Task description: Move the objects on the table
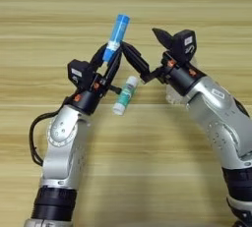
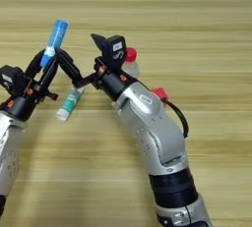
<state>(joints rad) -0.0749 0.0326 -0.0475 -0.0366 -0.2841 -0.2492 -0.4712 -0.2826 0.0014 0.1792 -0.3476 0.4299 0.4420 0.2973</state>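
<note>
Two grippers meet above your table (image 1: 197, 5). Your left gripper (image 1: 111, 56) is clamped on the blue tube (image 1: 117, 37), which tilts toward 1 o'clock. Your right gripper (image 1: 142, 49) stands spread wide with nothing in it, one finger just beside the tube. The white-and-green tube (image 1: 125, 95) lies at 6 o'clock of them.

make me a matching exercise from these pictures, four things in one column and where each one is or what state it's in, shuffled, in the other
Things:
1. blue tube
2. white-and-green tube
3. clear bottle with red cap
4. right end effector

Places or states:
A. lying on the table below the two end effectors
B. open, one finger reaching toward the blue tube
C. held tilted in the left end effector
D. partly hidden behind the right arm

Pairs: 1-C, 2-A, 3-D, 4-B
</note>
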